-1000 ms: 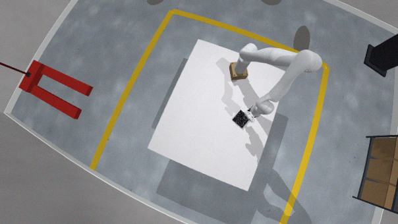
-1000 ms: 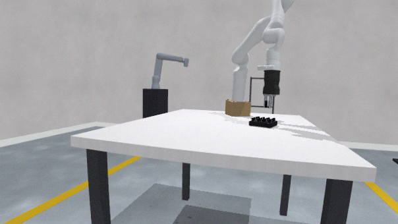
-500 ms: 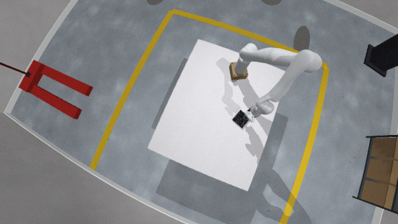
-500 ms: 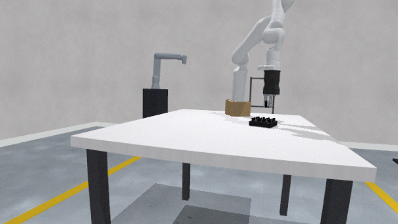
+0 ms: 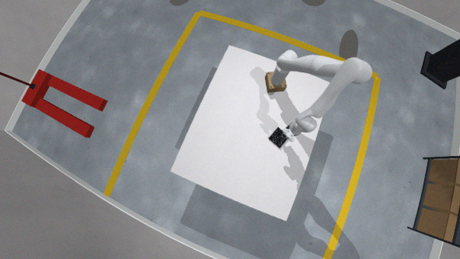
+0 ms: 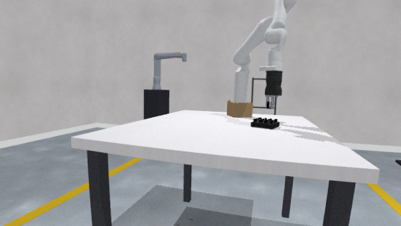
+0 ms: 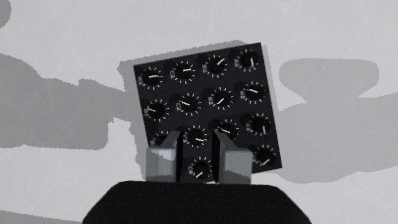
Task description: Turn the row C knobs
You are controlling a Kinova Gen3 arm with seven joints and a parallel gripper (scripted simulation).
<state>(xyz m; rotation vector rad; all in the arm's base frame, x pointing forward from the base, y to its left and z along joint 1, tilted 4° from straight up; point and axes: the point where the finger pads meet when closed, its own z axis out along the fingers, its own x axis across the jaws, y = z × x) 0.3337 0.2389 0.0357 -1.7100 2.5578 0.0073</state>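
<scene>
The black knob box (image 7: 206, 112) stands on the white table, with sixteen knobs in four rows, each with a white line. It shows small in the overhead view (image 5: 278, 137) and in the side view (image 6: 265, 123). My gripper (image 7: 197, 149) hangs above the box with clear air beneath its tips, as the side view (image 6: 271, 104) shows. The fingers are partly open with nothing between them. In the wrist view they frame two knobs (image 7: 196, 136) in the second column from the left. The finger bases hide part of the box's near edge. The printed names are too small to read.
The arm's brown base block (image 6: 240, 108) stands on the table just behind the box. A black pedestal with a grey arm (image 6: 156, 100) stands beyond the table's far edge. The table's right edge is close to the box (image 5: 305, 152).
</scene>
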